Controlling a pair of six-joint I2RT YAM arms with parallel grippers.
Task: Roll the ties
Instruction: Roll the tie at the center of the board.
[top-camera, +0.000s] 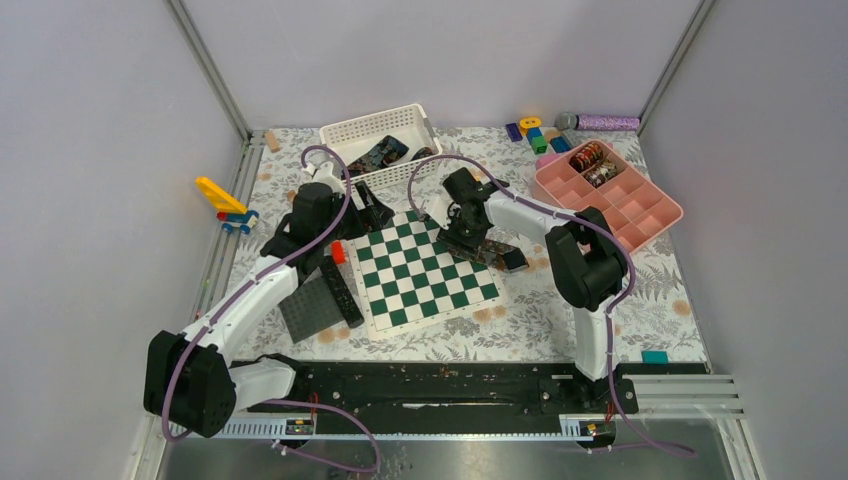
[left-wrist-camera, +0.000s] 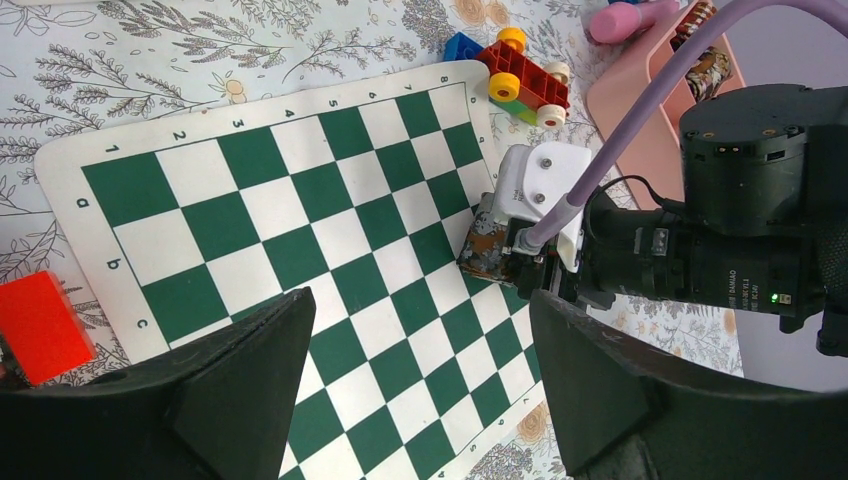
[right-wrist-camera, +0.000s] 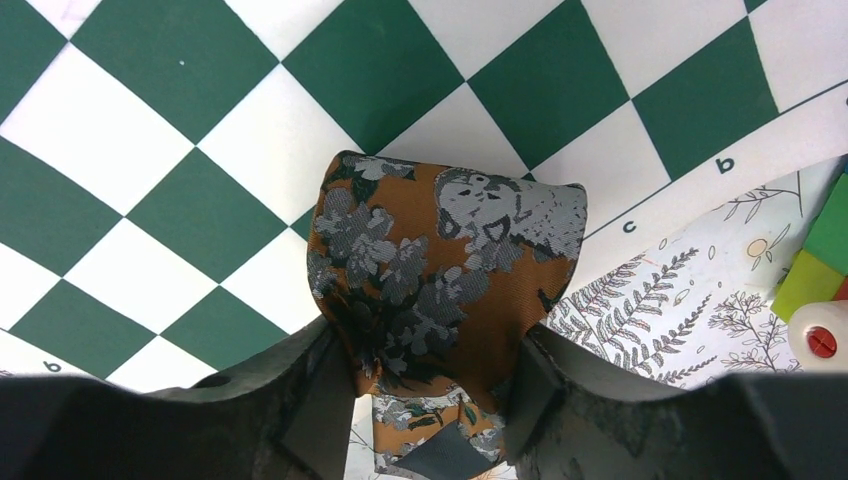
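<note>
My right gripper is shut on a folded brown-rust tie with grey flowers, held at the edge of the green-and-white chessboard. In the top view this gripper is over the board's right half, and the tie trails to the right. My left gripper is open and empty above the board and faces the held tie. In the top view it is by the board's far left corner. Dark ties lie in the white basket. Rolled coils sit in the pink tray.
A red block and dark flat plates lie left of the board. A yellow toy is at far left. Toy bricks and a purple roller lie at the back. A teal block is at front right.
</note>
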